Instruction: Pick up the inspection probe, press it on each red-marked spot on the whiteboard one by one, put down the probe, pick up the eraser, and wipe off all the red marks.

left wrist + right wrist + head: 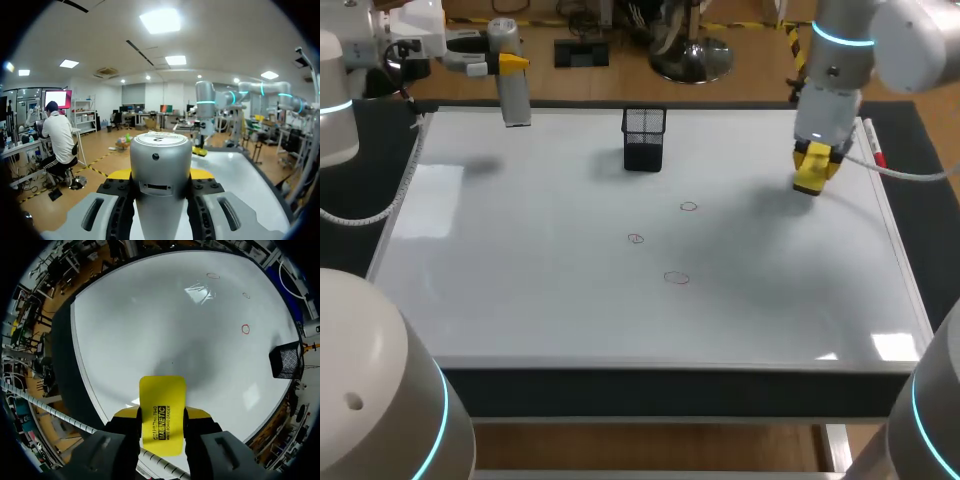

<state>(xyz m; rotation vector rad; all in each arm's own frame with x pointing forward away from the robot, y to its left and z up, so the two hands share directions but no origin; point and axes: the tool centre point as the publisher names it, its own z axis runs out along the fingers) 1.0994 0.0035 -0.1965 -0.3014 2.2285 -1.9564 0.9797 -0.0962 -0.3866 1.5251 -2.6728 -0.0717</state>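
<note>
Three red marks are not yet wiped off the whiteboard point(520, 250) in the head view: the nearest mark point(689, 207), a middle mark point(636, 238) and a low mark point(677, 278). The right gripper point(815, 165) sits near the board's far right corner, clamped on the yellow eraser point(809, 182). That puts the marks at roughly 8 o'clock from it. The left gripper point(510, 62) is way off at the far left edge, closed around the probe point(516, 95), which stands upright there, so the right arm is clearly the nearer one. A black mesh cup point(644, 138) stands at about 12 o'clock from the marks, off the straight path I reckon.

Left wrist view: the fingers hug the grey probe from both sides, with its long axis standing upright across them. No marks in sight.

Right wrist view: both fingers pinch the eraser, with its long axis pointing to 12 o'clock. All three marks lie ahead between 12 and 2 o'clock, well apart from it, and the mesh cup is further round, near 2–3. The eraser isn't touching the board. My guess is the wipe needs a sweep toward 1 o'clock.
</note>
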